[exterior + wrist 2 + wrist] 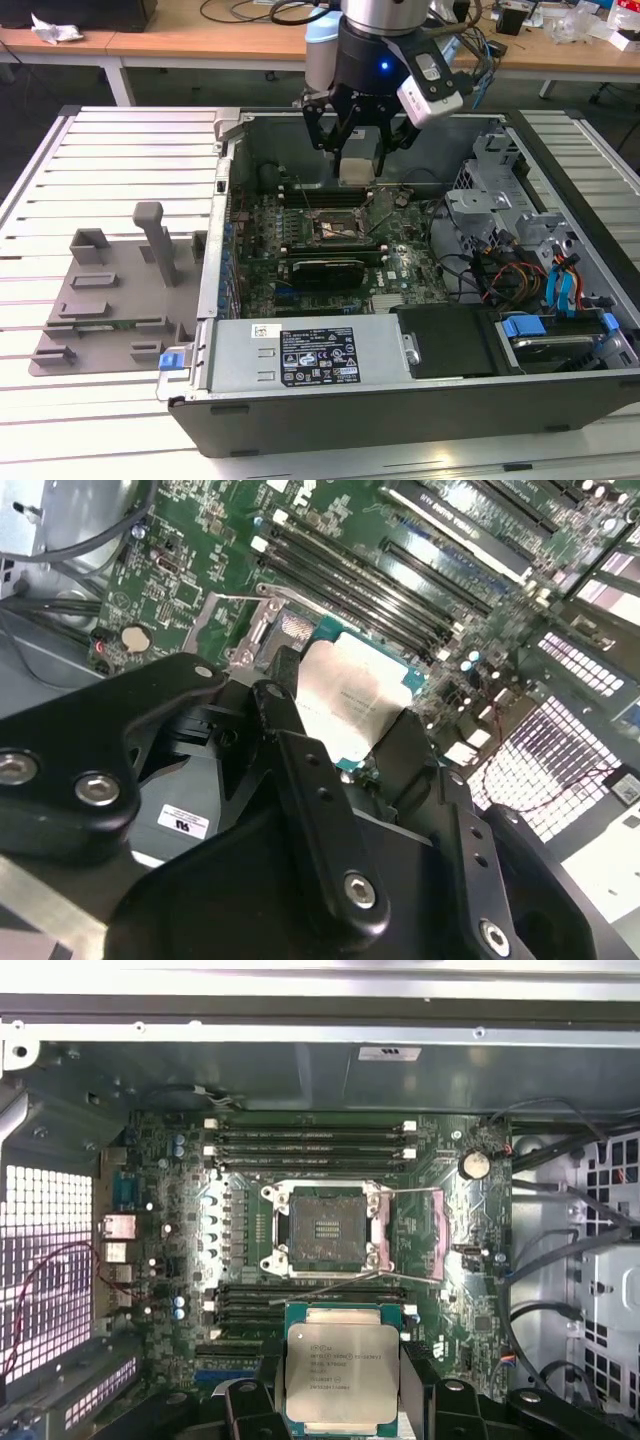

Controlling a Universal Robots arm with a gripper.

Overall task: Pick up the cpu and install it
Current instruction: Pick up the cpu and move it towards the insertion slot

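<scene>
The cpu (355, 168), a small square chip with a pale silver top, hangs above the open computer case, and my gripper (356, 150) is shut on its edges. In the first wrist view the cpu (342, 1372) sits level between the black fingers (418, 1378), short of the open socket (328, 1228) on the green motherboard (470, 1280). The socket's load plate (415, 1235) is folded open beside it. In the second wrist view the cpu (355, 695) hovers over the socket (290, 630). In the exterior view the socket (332, 230) lies below and slightly nearer than the chip.
A grey fixture plate (110, 300) with posts lies on the slatted table at the exterior view's left. Inside the case are memory slots (310, 1140), a black card (325, 270), the power supply (310, 355), and a drive cage with cables (520, 270).
</scene>
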